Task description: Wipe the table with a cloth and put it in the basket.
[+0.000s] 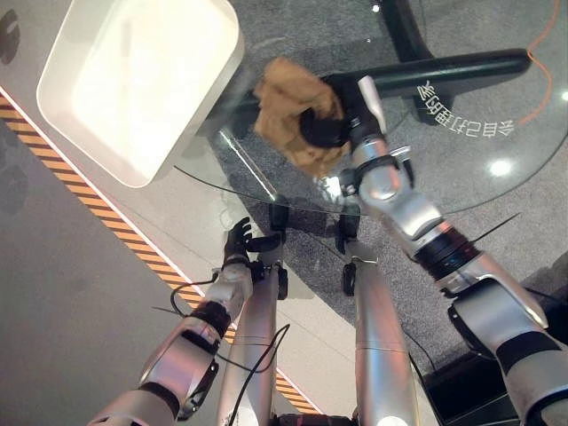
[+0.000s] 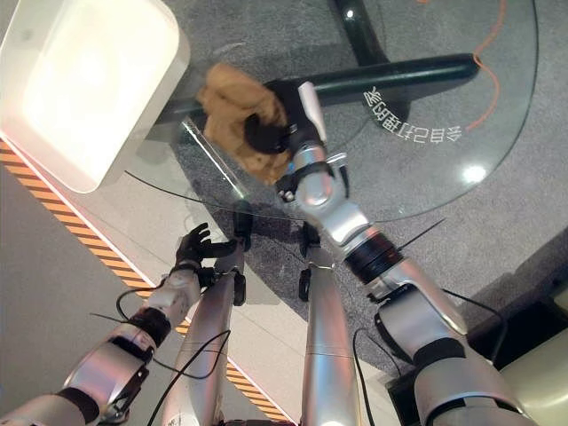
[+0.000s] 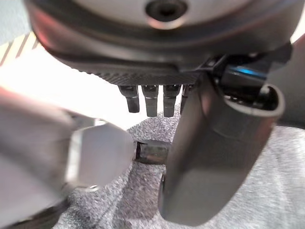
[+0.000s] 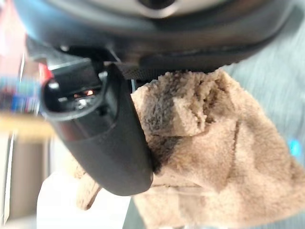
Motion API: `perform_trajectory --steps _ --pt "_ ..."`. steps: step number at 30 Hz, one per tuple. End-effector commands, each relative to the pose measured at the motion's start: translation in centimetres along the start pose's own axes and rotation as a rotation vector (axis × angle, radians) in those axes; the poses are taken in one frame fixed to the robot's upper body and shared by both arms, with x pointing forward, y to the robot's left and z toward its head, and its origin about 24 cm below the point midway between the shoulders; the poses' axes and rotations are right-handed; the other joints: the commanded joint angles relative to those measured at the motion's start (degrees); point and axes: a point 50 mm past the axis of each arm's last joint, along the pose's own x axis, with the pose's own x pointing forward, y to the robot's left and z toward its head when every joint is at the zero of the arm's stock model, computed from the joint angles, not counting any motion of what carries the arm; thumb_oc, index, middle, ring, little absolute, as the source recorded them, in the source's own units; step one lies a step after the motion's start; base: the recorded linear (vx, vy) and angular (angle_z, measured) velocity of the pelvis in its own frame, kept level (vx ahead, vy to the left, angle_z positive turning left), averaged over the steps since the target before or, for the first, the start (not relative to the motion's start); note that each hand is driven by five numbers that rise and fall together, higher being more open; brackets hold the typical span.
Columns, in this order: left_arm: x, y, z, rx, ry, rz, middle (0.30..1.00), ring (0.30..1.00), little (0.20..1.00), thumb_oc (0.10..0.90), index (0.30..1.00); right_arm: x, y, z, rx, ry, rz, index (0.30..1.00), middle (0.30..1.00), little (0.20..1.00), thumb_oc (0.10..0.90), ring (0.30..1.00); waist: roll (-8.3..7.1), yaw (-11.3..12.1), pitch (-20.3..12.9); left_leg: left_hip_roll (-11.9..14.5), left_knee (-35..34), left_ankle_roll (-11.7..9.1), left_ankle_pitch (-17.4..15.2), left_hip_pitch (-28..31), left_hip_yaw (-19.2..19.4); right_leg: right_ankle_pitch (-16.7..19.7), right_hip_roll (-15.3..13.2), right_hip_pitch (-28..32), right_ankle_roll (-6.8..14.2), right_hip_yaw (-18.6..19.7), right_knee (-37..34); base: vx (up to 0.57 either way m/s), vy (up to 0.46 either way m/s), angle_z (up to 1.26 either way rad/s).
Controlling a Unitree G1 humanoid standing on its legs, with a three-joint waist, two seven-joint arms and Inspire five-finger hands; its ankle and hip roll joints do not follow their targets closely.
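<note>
A crumpled brown cloth (image 1: 286, 106) is bunched in my right hand (image 1: 327, 126), whose fingers are curled round it. The right wrist view has the thumb (image 4: 112, 143) pressed against the fluffy cloth (image 4: 224, 157). Hand and cloth sit over the near-left part of the round glass table (image 1: 470, 177), just beside the white basket (image 1: 229, 84). That basket is a rounded white tub at the table's left edge, with a bright interior. My left hand (image 1: 236, 238) hangs low below the table's rim with relaxed fingers (image 3: 151, 101), holding nothing.
Dark crossed bars of the table's base (image 1: 461, 67) show through the glass. An orange and black striped line (image 1: 115, 226) runs across the grey floor at the left. White lettering is printed on the glass at the right.
</note>
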Motion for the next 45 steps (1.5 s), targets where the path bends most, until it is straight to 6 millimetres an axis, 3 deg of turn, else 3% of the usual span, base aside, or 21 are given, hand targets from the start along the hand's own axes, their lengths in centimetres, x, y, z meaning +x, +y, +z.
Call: perform_trajectory --steps 1,4,11,12,16,17,27,30,35,36,45 --pt "-3.3 1.2 -6.4 0.048 0.073 0.034 0.900 0.900 0.900 0.800 0.900 -1.4 1.9 3.5 0.055 -0.207 0.079 0.300 0.300 0.200 0.100 0.300 1.80 0.4 -0.9 -7.4 8.5 4.6 -8.0 -1.7 2.5 5.1 1.0 0.3 2.8 -0.5 -7.0 0.01 -0.020 0.25" --pt "-4.6 1.4 -7.4 0.060 0.063 0.002 0.900 0.900 0.900 0.800 0.900 -2.0 2.3 3.3 0.068 -0.215 0.097 0.300 0.300 0.200 0.100 0.300 2.51 1.6 -0.9 -7.4 9.1 5.0 -8.4 -2.2 2.6 5.0 0.3 0.1 2.5 -1.3 -6.8 0.02 -0.015 0.21" --pt "-5.0 1.8 -7.9 0.069 0.081 -0.012 0.900 0.900 0.900 0.800 0.900 -1.8 2.6 3.0 0.063 -0.201 0.050 0.300 0.300 0.200 0.100 0.300 3.33 2.8 -0.9 -7.0 9.5 5.6 -8.3 -2.3 3.0 4.8 -0.2 -0.5 2.1 -1.9 -5.2 0.02 0.007 0.05" --pt "-5.6 2.0 -8.8 0.078 0.107 -0.014 0.900 0.900 0.900 0.800 0.900 -2.0 2.6 2.3 0.078 -0.173 0.036 0.300 0.300 0.200 0.100 0.300 3.45 3.0 -0.9 -6.8 9.9 5.5 -10.0 -0.1 2.9 3.1 0.0 1.5 2.4 -1.6 -4.4 0.05 -0.003 0.04" --pt "-5.8 2.8 -9.4 0.078 0.122 -0.006 0.900 0.900 0.900 0.800 0.900 -1.4 0.8 2.4 0.117 -0.168 -0.080 0.300 0.300 0.200 0.100 0.300 3.64 3.2 -0.9 -6.6 9.8 5.5 -9.9 0.3 2.8 3.3 0.0 1.7 2.4 -1.6 -4.1 0.00 -0.004 0.01" --pt "-5.3 2.8 -8.8 0.073 0.102 -0.002 0.900 0.900 0.900 0.800 0.900 -1.0 0.1 3.2 0.120 -0.197 -0.119 0.300 0.300 0.200 0.100 0.300 3.57 3.1 -0.9 -6.6 9.5 5.6 -8.2 -1.8 2.9 4.9 -0.1 -0.2 2.0 -1.9 -4.6 -0.04 -0.011 -0.03" --pt "-5.7 3.4 -9.4 0.064 0.116 0.012 0.900 0.900 0.900 0.800 0.900 -0.6 -6.6 5.4 0.063 -0.264 -0.527 0.300 0.300 0.200 0.100 0.300 3.11 2.4 -0.9 -5.7 10.7 5.7 -9.3 -1.5 3.0 4.6 0.5 -0.2 2.0 -1.1 -2.9 0.00 -0.001 0.00" --pt "-5.8 3.6 -9.7 0.070 0.122 0.020 0.900 0.900 0.900 0.800 0.900 -0.6 -9.4 5.6 0.020 -0.261 -0.657 0.300 0.300 0.200 0.100 0.300 2.82 2.1 -0.9 -5.4 11.0 5.7 -9.8 -1.4 3.1 4.5 0.5 -0.2 2.0 -1.0 -2.7 0.00 -0.024 -0.03" --pt "-5.9 4.4 -10.0 0.078 0.126 0.038 0.900 0.900 0.900 0.800 0.900 -0.9 -13.9 5.4 -0.014 -0.239 -0.832 0.300 0.300 0.200 0.100 0.300 2.14 1.8 -0.9 -5.2 11.6 5.6 -10.5 -1.4 2.8 4.6 0.7 -0.2 2.1 -0.8 -2.5 0.00 -0.039 -0.04" --pt "-5.9 4.8 -9.9 0.076 0.125 0.045 0.900 0.900 0.900 0.800 0.900 -1.1 -15.9 5.1 -0.024 -0.214 -0.903 0.300 0.300 0.200 0.100 0.300 1.93 1.6 -0.9 -5.1 11.6 5.6 -10.7 -1.4 2.7 4.7 0.9 -0.1 2.2 -0.7 -2.7 -0.01 -0.031 -0.05" --pt "-6.0 6.0 -9.8 0.074 0.112 0.061 0.900 0.900 0.900 0.800 0.900 -2.8 -22.3 3.2 -0.083 -0.124 -1.134 0.300 0.300 0.200 0.100 0.300 1.73 1.1 -0.9 -5.1 10.9 5.6 -10.9 -1.8 2.4 5.1 1.2 0.0 2.2 -0.7 -4.2 -0.01 -0.017 -0.04"
